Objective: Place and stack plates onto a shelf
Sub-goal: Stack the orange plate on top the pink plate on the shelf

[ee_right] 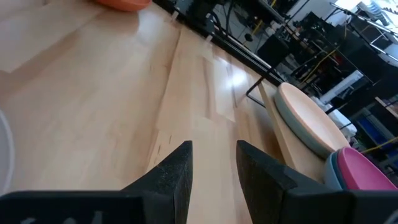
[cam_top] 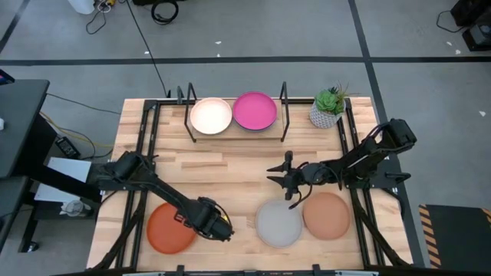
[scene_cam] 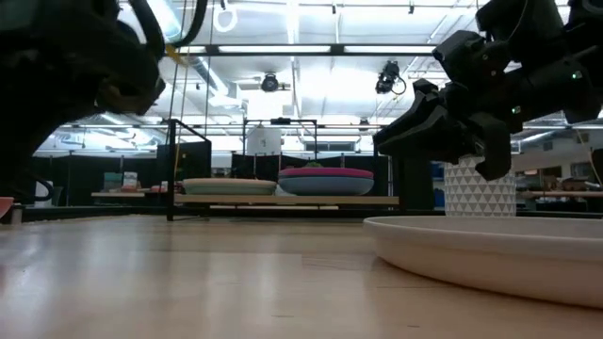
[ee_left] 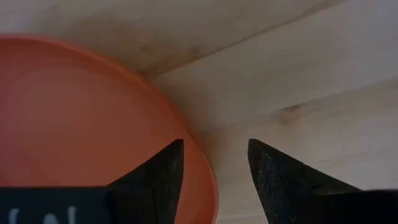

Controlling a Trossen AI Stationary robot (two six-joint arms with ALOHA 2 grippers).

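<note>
Step in hand: judged from the layout, the left arm is going for the orange plate (cam_top: 170, 228) at the near left of the table (cam_top: 230, 169).
Left tool: left tool (cam_top: 219, 228) sits low at the plate's right edge, its fingers (ee_left: 163, 177) apart; in the left wrist view one finger lies over the rim and the other over bare wood, so the rim runs between them and nothing is gripped yet.
Right tool: right tool (cam_top: 285, 182) hovers mid-table beyond the grey plate (cam_top: 278, 223), its two fingers a little apart and holding nothing.
Other plates: tan-brown plate (cam_top: 327, 215) lies touching or just beside the grey one; the cream plate (cam_top: 211, 116) and pink plate (cam_top: 255, 110) already rest side by side on the shelf (cam_top: 234, 132), each atop a darker plate, as the low view shows.
Doing it well: close squarely on the rim with the lower finger slid fully under the edge, then lift level before travelling.
Risk: a shallow pinch may let the plate tip or slip; the shelf's black uprights (cam_top: 284, 100) need clearance.
Bystander: potted plant (cam_top: 328, 107) stands just right of the shelf.
</note>
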